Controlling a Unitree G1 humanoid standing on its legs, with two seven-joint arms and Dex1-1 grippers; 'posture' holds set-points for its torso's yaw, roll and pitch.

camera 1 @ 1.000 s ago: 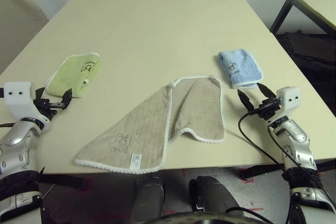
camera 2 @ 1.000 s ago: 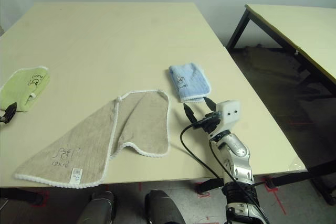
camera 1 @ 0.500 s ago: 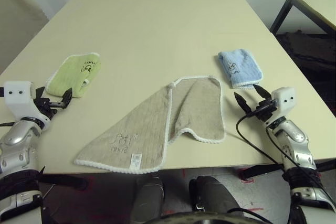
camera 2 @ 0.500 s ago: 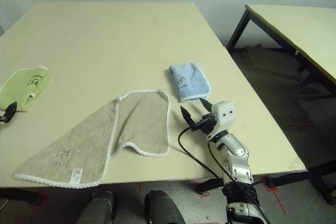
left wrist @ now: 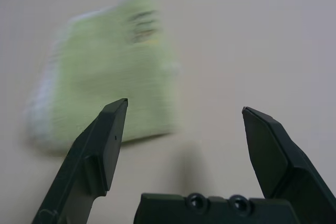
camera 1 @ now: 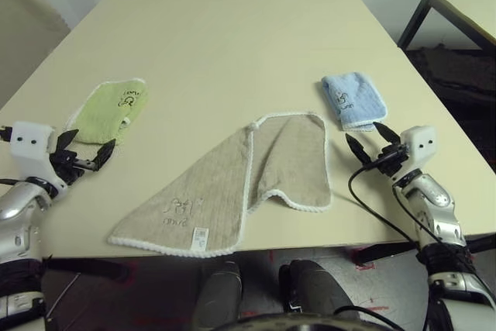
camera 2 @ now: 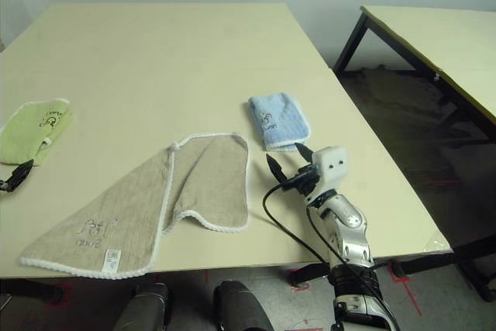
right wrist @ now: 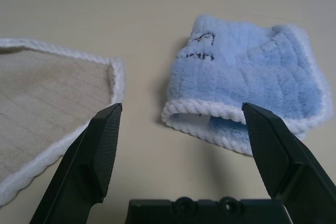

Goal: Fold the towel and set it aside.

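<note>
Beige towel [camera 1: 232, 187] lies near table [camera 1: 232, 44] front edge, partly folded, one corner turned over. Green folded towel [camera 1: 108, 110] well left of it, blue folded towel [camera 1: 354, 100] just beyond its right corner. Left gripper [camera 1: 84, 153] by green towel, fingers spread, empty. Right gripper [camera 1: 368, 143] between beige towel and blue one, fingers apart, empty.

Both silver forearms ended in white boxy wrist blocks with dark dots. Black pointed fingers [camera 1: 378, 145] tipped each; a black cable looped from the right wrist.
</note>
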